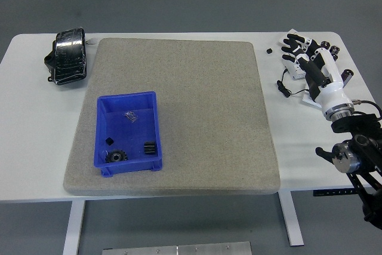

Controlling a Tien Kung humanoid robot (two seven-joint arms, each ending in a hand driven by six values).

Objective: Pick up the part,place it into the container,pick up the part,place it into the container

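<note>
I see the right hand (303,57) at about 2 o'clock on the table (24,147), off the mat (197,88), over some small white gear with a black cable (285,88). Fingers spread and relaxed, holding nothing. White forearm runs back to the black arm joint at 4 o'clock, past the table's edge.

Blue bin (101,132) sits on the mat at about 8 o'clock, near the mat's left edge. Inside it: a gear (114,156) at the near left, touching the floor of the bin; a small black part (150,147) at the near right; a tiny black piece (109,140) by the left wall; a clear bit (130,116) toward the far end. I can't tell exactly what the clear bit is.

Black wrapped bundle (67,55) lies on bare table at 10 o'clock, just beside the mat's far left corner. A tiny black cube (269,51) sits on the table between mat and hand
</note>
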